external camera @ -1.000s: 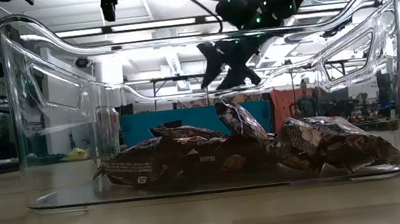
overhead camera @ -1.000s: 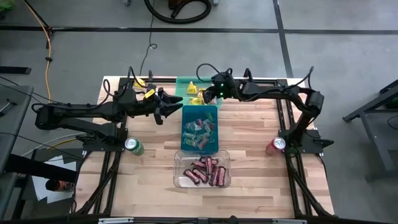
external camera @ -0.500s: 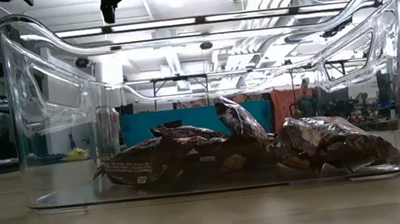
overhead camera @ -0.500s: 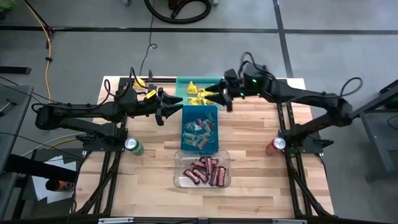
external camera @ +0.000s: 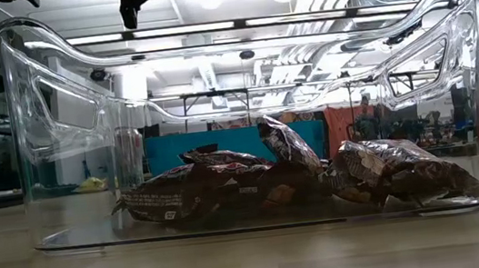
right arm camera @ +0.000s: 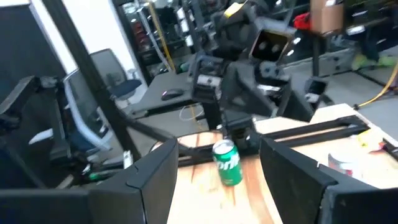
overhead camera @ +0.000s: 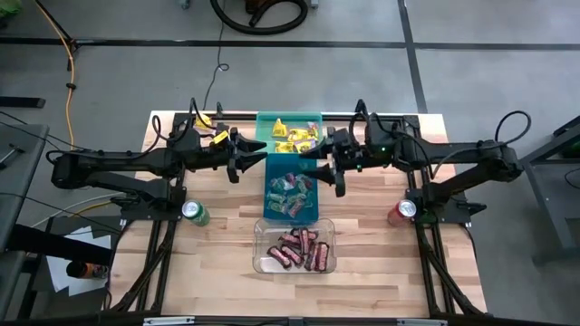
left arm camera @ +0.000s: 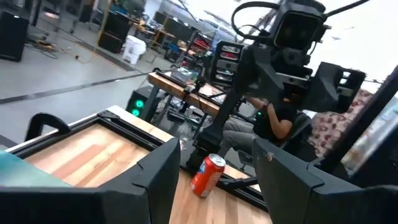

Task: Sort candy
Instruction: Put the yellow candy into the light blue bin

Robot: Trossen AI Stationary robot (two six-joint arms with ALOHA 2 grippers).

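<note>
**Pale wood table, three bins of candy, two arms reaching inward with nothing held**

Pale butcher-block wood makes up the table (overhead camera: 362,217), and three bins stand in a line down its middle. The green bin (overhead camera: 265,119) at the far edge holds yellow candy (overhead camera: 292,136). Touching it, the blue bin (overhead camera: 269,210) holds mixed green, pink and red candy (overhead camera: 290,192). Nearest the front, the clear bin (overhead camera: 258,263) holds dark red-brown bars (overhead camera: 301,249); in the low view these bars lie heaped on its floor behind the clear wall.

The left arm stretches nearly level from the table's left side toward the centre. The left gripper (overhead camera: 246,156) hangs just beside the left wall of the blue bin, near the seam with the green one. Its fingers are spread apart with nothing between them, and its wrist view shows only open air and a red can (left arm camera: 207,175) beyond them.

The right arm reaches in from the right side, long and low, elbow out toward the table's right edge. The right gripper (overhead camera: 325,165) sits above the right rim of the blue bin, its fingers likewise parted and empty; a green can (right arm camera: 227,162) shows past them in its wrist view.

On the table, the green can stands left of the blue bin and the red can stands at the right, each by an arm's base.
</note>
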